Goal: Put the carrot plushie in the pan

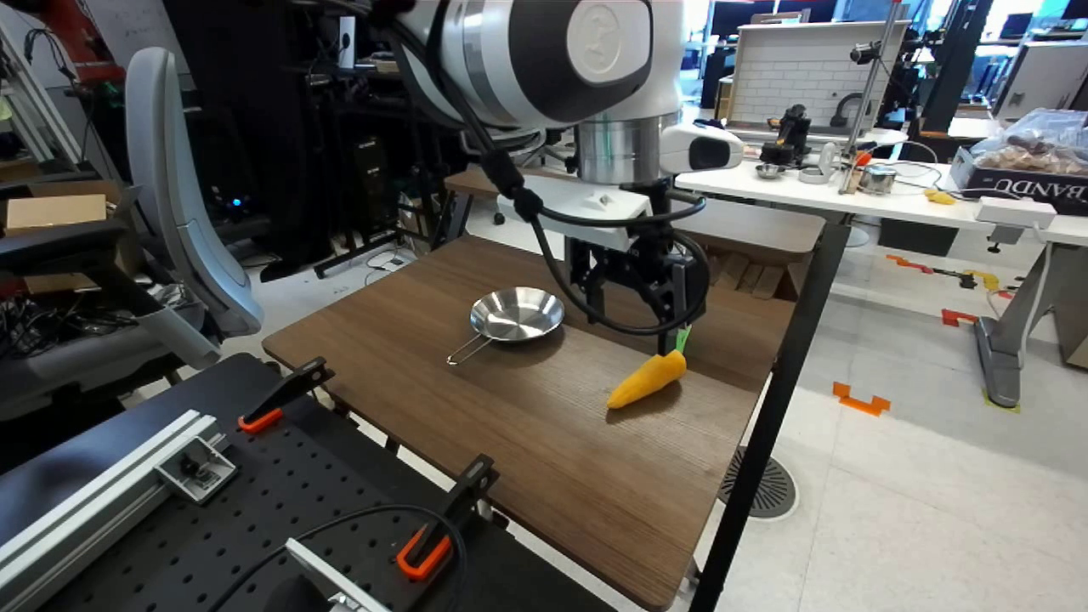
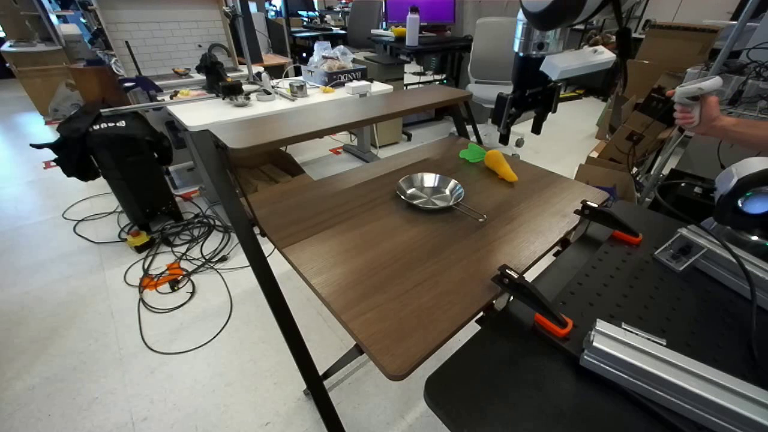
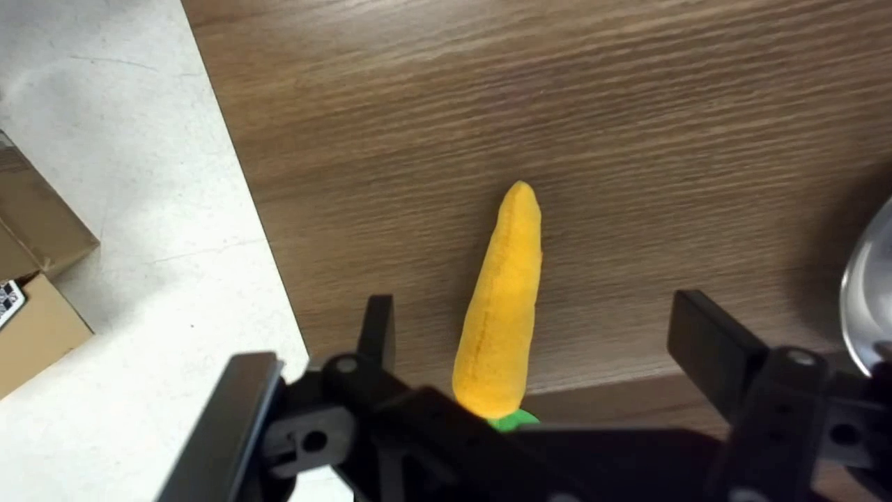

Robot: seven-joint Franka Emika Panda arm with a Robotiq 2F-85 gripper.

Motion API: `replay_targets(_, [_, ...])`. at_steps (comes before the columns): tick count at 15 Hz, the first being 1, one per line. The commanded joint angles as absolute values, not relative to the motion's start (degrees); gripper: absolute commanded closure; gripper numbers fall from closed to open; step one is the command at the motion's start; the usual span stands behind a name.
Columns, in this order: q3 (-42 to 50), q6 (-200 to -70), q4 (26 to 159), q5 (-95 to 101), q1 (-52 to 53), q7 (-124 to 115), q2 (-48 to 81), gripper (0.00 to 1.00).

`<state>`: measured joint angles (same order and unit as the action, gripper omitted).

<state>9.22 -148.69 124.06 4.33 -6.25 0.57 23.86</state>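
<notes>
- Weight and stiffness: rate the carrot plushie (image 3: 498, 307) as light, soft and probably stuffed; expect ready give under a squeeze and little risk of breakage.
- Surface: rate as cloth, more likely grippy than slippery.
- Hold: take across the thick shoulder, just short of the green leaf (image 2: 472, 153). Avoid the narrow end, liable to slip out because of the taper; avoid the leaf alone, probably too floppy for a firm lift.
- Claw (image 3: 534, 314): spread, pinching nothing, poised above the plushie, with fingers (image 3: 378, 335) pictured to either side of the body in the wrist view. Advise centring first, given less room on the left-pictured side.
- Position: lying on the tabletop (image 2: 384, 276), in an exterior view nearest the rearmost corner; in the wrist view, between the pan (image 1: 517, 316) and the leftmost edge. In both exterior views, pointed tip-first toward the edge lined with black clamps (image 2: 531, 300).
- Appearance: yellow-orange and matte, tapering from a rounded shoulder to a blunt tip; marked by a lengthwise seam. Topped with bright green lobes, mostly hidden behind the claw in the wrist view.
</notes>
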Motion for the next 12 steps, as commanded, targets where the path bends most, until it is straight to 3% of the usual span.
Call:
replay_targets(1, [9.1,-150.9,118.5,5.1,-6.9,0.8,30.1,0.00])
replay_targets(10, [8.8,-152.6,112.1,4.4,-7.4,1.0,39.0,0.00])
replay_targets(11, [8.8,-153.3,111.8,4.5,-7.4,1.1,39.5,0.25])
replay_targets(12, [9.1,-154.0,111.7,4.9,-7.1,0.9,40.0,0.26])
